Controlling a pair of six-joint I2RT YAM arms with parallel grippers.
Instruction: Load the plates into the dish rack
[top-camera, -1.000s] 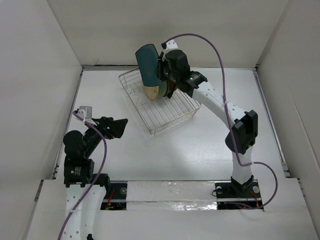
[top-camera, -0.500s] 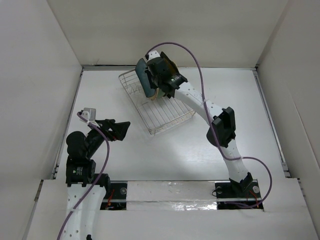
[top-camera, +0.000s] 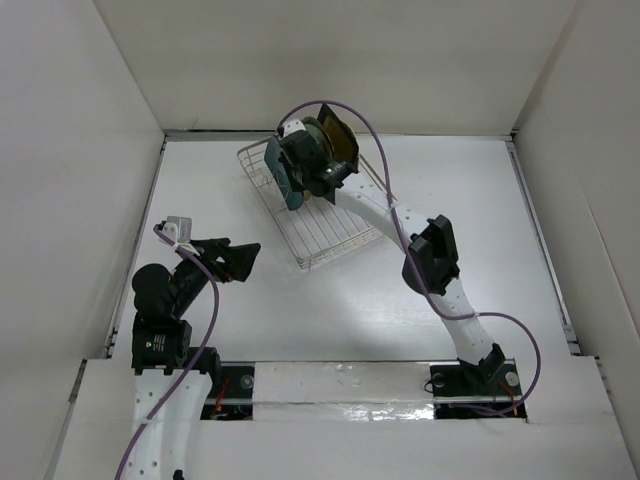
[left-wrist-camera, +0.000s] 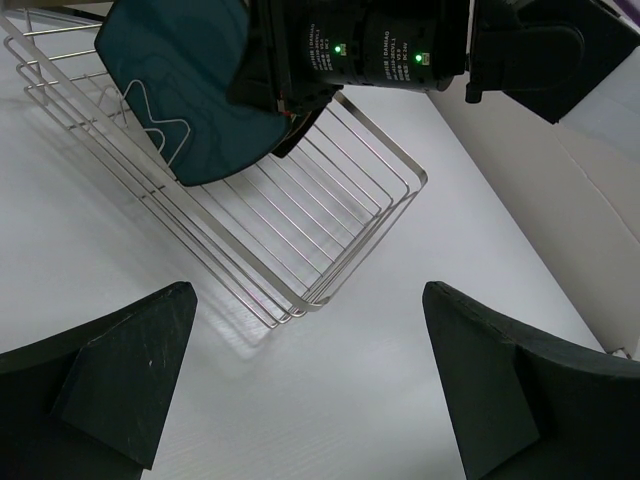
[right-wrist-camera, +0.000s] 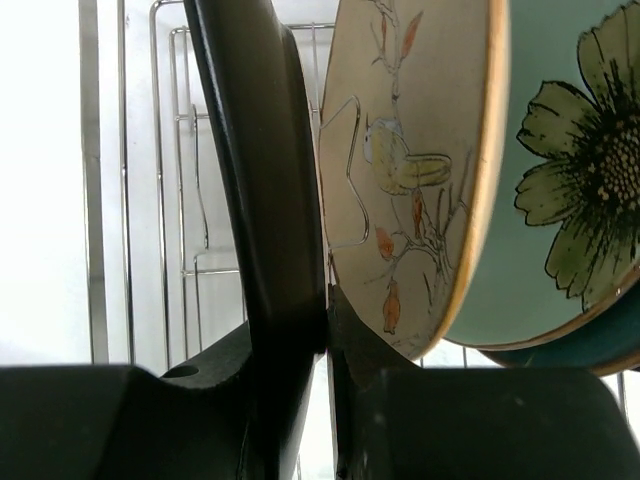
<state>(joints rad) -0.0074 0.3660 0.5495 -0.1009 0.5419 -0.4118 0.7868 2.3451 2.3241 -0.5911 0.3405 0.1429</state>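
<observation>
My right gripper (top-camera: 305, 165) is shut on the teal square plate (top-camera: 288, 176) and holds it on edge, low inside the silver wire dish rack (top-camera: 335, 232). In the left wrist view the teal plate (left-wrist-camera: 185, 90) stands behind a zigzag tine of the rack (left-wrist-camera: 330, 230). In the right wrist view the gripper (right-wrist-camera: 328, 310) pinches the plate's dark edge (right-wrist-camera: 250, 150). Right beside it stand the cream patterned plate (right-wrist-camera: 400, 170) and a pale green flowered plate (right-wrist-camera: 560, 200). An amber, dark-rimmed plate (top-camera: 338, 138) shows behind the wrist. My left gripper (top-camera: 235, 258) is open and empty.
The rack sits askew at the back middle of the white table. White walls close in the left, back and right sides. The left gripper (left-wrist-camera: 310, 390) hovers over bare table just left of the rack's near corner (left-wrist-camera: 300, 300).
The right arm has swung the teal plate left and down from above the rack in among the tines, turning it edge-on. The left arm has barely moved.
</observation>
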